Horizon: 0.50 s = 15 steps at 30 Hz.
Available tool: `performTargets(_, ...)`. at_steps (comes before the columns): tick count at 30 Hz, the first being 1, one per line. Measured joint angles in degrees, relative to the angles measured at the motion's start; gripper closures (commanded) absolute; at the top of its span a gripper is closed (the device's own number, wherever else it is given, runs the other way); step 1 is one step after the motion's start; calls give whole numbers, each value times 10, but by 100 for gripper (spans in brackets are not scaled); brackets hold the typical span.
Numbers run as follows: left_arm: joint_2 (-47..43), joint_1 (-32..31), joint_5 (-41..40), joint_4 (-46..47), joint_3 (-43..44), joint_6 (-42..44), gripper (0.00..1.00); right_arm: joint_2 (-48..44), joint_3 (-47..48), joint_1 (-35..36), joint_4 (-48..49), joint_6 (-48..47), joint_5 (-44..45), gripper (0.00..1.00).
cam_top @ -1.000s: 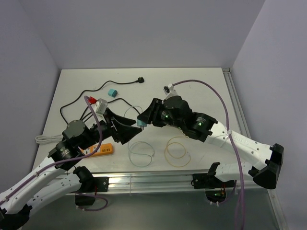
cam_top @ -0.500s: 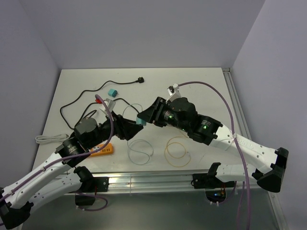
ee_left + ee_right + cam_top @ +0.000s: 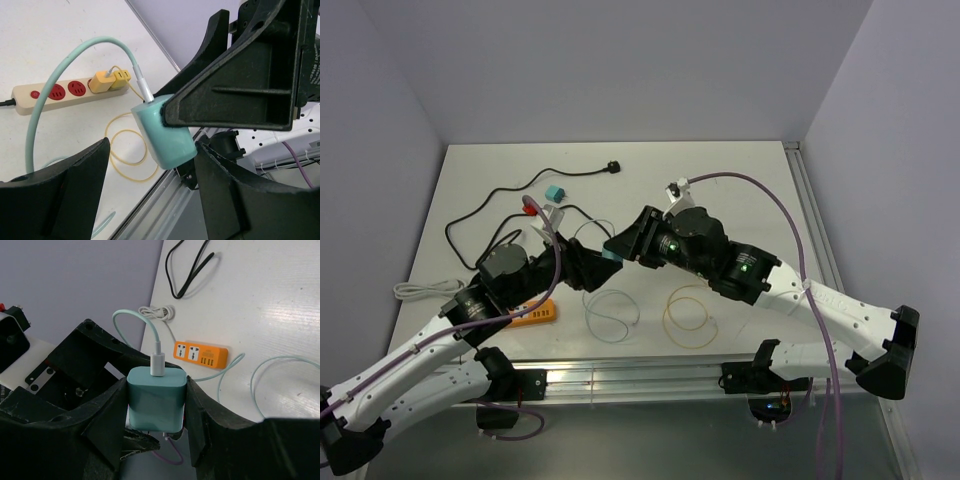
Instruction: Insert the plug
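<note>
My right gripper is shut on a teal charger plug, held in the air with its white connector and pale teal cable on top. The plug also shows in the top view and the left wrist view. My left gripper is open, and its two fingers stand wide on either side of the plug without touching it. An orange power strip lies on the table under my left arm and shows in the right wrist view.
A beige strip with red sockets and yellow plugs shows in the left wrist view. A yellow cable loop, pale teal cable loops, a black cable, a small teal block and a white cable bundle lie on the table. A metal rail runs along the front edge.
My left arm has moved mostly down, with its open fingers around the plug. My right gripper has held the plug and shifted only slightly.
</note>
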Motion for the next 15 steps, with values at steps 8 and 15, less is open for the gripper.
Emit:
performTargets(8, 12, -1, -3, 17, 0, -16, 65, 12, 0, 13, 1, -2, 10, 100)
performTargets(15, 16, -3, -11, 11, 0, -1, 100, 15, 0, 14, -7, -7, 30, 91)
